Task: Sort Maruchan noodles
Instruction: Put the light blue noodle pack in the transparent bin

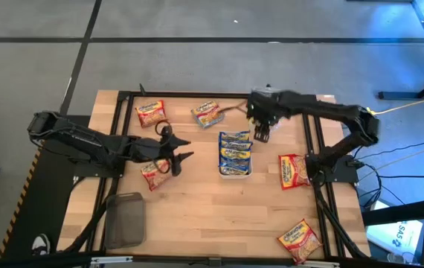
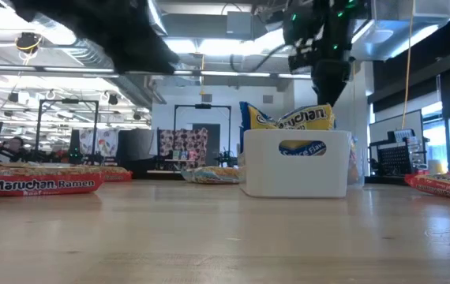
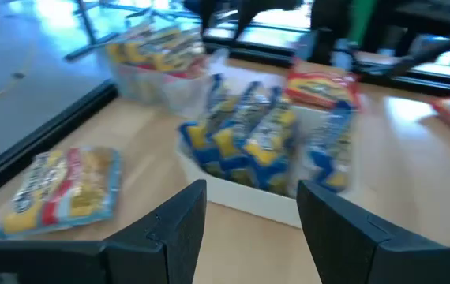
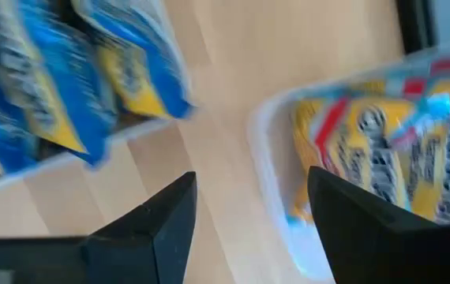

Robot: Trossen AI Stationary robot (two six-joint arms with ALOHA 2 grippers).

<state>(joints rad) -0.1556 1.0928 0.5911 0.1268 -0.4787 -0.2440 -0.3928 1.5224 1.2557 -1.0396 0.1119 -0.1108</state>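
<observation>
While both arms hang over the wooden worktop (image 1: pixel 212 201), the blue-bordered Maruchan noodles (image 1: pixel 234 149) stand packed on edge in the white tray (image 1: pixel 235 174) at frame centre.

The left gripper (image 1: pixel 181 150) sits centre-left, fingers (image 3: pixel 174 229) spread and empty, beside a flat red-bordered packet (image 1: pixel 153 175). The right gripper (image 1: pixel 261 134) hovers just upper right of the tray, fingers (image 4: pixel 170 225) parted, holding nothing, near the clear tub (image 4: pixel 367 150) of crinkly packets. Loose packets lie near the upper edge (image 1: pixel 150 113), the right edge (image 1: pixel 293 170) and the lower right corner (image 1: pixel 299 240); the lower middle boards lie open.
</observation>
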